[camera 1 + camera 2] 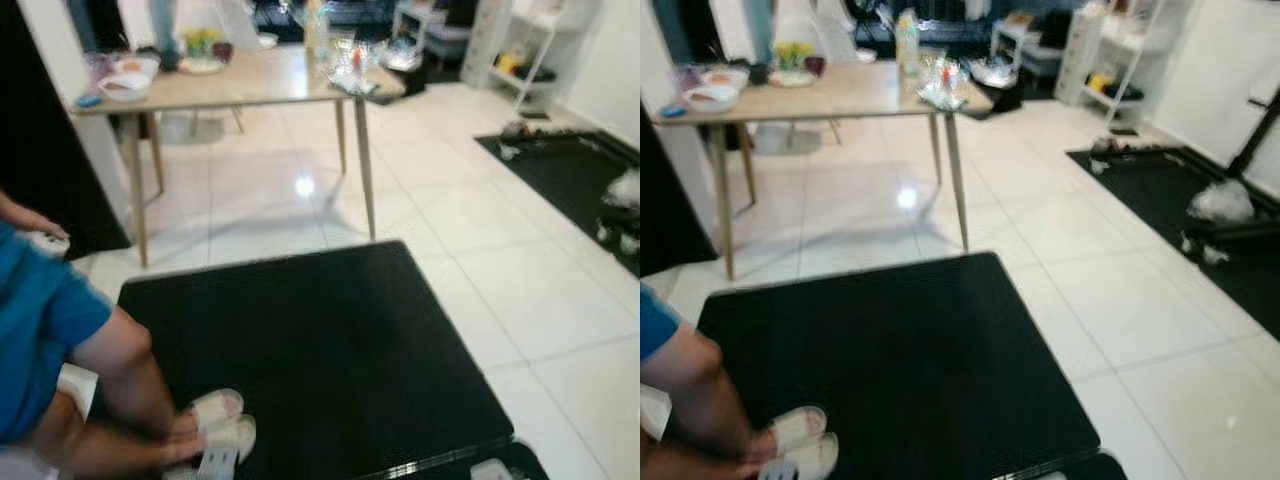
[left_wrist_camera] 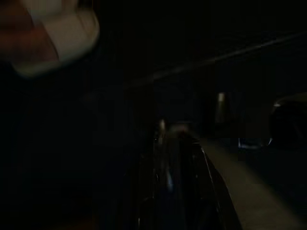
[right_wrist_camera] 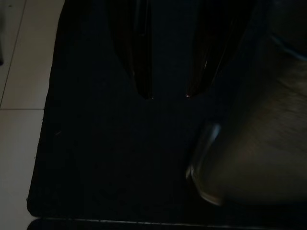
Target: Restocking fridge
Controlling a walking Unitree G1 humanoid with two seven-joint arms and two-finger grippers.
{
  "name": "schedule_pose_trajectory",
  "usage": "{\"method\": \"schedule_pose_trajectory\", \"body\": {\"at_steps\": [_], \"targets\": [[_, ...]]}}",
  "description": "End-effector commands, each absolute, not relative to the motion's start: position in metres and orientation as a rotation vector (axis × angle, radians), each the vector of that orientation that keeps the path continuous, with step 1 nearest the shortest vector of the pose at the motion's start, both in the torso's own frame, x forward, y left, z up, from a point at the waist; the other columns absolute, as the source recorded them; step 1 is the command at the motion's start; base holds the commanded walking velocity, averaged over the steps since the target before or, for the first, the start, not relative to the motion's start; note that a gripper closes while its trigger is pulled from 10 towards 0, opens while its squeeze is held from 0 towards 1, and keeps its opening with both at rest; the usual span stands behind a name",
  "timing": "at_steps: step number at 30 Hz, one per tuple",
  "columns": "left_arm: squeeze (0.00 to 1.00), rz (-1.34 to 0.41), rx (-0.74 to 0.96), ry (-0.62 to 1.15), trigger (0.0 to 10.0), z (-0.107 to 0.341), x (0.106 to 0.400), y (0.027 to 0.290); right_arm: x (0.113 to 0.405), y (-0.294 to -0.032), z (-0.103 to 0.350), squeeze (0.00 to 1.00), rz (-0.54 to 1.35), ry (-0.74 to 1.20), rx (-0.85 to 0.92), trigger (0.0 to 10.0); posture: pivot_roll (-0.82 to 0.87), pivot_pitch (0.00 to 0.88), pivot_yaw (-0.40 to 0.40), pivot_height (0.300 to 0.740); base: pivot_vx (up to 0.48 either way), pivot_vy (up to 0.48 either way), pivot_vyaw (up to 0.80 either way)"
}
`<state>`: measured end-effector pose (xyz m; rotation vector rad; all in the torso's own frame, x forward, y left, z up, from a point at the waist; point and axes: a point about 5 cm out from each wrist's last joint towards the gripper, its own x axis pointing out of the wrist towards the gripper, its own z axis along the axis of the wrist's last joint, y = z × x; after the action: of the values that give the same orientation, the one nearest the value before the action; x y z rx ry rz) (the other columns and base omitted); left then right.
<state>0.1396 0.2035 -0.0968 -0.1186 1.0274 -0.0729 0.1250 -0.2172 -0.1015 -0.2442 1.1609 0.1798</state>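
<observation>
Groceries for restocking sat on tabletop far across white tile floor, w/ black mat between. Right gripper hung over mat, jaws apart, empty. Left gripper too dark; jaws can't tell

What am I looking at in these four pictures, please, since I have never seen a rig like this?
A walking humanoid robot took them. The two bright pictures come from its head camera, looking down at a black mat on white tiles; a person's legs in white shoes stand at its left. Beyond is a wooden table with bowls, bottles and packets. The two dark pictures come from wrist cameras. The right gripper hangs open and empty over the mat. The left gripper is too dark to judge. Nothing is visibly held.
</observation>
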Motion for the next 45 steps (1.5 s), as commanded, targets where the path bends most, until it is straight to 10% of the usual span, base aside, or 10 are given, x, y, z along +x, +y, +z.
{"method": "schedule_pose_trajectory", "body": {"at_steps": [1,45], "targets": [[0.0,-0.088,-0.115,1.038,10.0,-0.0979,0.1379,0.2012,0.1219,-0.2221,-0.1017,0.0,0.164,1.177,-0.246,10.0,-0.01,0.0,-0.013,0.74,0.48,0.0,-0.8],[0.0,-0.111,-0.09,1.043,10.0,-0.0971,0.1386,0.2037,0.1205,-0.2189,-0.1028,0.0,0.143,1.173,-0.226,10.0,0.02,0.0,-0.003,0.74,0.48,0.0,-0.09]]}}
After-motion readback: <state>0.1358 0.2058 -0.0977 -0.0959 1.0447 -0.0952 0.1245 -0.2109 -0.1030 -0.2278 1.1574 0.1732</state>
